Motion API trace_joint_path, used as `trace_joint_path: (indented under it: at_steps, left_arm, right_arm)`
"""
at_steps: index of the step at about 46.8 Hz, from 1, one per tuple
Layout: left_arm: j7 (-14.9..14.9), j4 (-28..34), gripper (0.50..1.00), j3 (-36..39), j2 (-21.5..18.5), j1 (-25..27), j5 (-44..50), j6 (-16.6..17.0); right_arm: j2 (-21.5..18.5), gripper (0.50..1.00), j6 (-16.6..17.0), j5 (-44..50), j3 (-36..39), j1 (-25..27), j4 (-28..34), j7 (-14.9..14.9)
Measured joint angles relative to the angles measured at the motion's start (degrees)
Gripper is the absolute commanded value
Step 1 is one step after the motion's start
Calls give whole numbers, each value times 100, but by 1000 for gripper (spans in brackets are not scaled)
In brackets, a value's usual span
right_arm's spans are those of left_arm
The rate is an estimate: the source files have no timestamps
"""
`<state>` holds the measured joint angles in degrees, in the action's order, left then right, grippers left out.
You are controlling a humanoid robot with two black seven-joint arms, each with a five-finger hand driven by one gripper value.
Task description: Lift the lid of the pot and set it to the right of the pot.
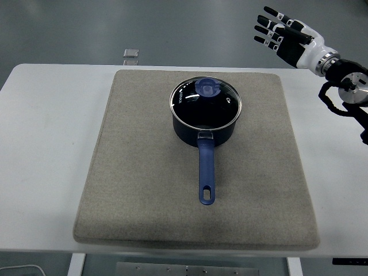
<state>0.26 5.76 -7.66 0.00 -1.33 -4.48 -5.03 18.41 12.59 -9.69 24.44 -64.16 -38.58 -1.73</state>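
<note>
A dark blue pot (204, 127) stands on a grey mat (144, 190), its long blue handle (206, 172) pointing toward the near edge. A glass lid (205, 102) with a blue knob (207, 87) sits on the pot. My right hand (282, 35) is raised at the top right, beyond the mat's far right corner and well apart from the pot. Its fingers (271, 27) are spread and hold nothing. The left arm is out of view.
The mat lies on a white table (40, 144). A small grey square object (131, 54) lies on the floor beyond the table's far edge. Bare mat shows to the right of the pot (270, 144).
</note>
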Motion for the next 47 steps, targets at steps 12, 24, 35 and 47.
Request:
trace_joint_path:
  at_steps: [12,24,35,47]
  left_arm:
    - [0,-3,1000,1,0,0,0,0]
    - [0,-4,1000,2,0,0,0,0]
    - [0,-5,1000,2,0,1,0,0]
    - [0,-5,1000,2,0,0,0,0]
  right_arm:
    - [-21,930,4,-30,38,-28,0,-46]
    - [-28,930,13,-17,43,-27,0,-55]
    - [-74,930,-2,29,-29,-81,-6,-56]
    - [-132,928,-43,683,-174,-478,-18,-61]
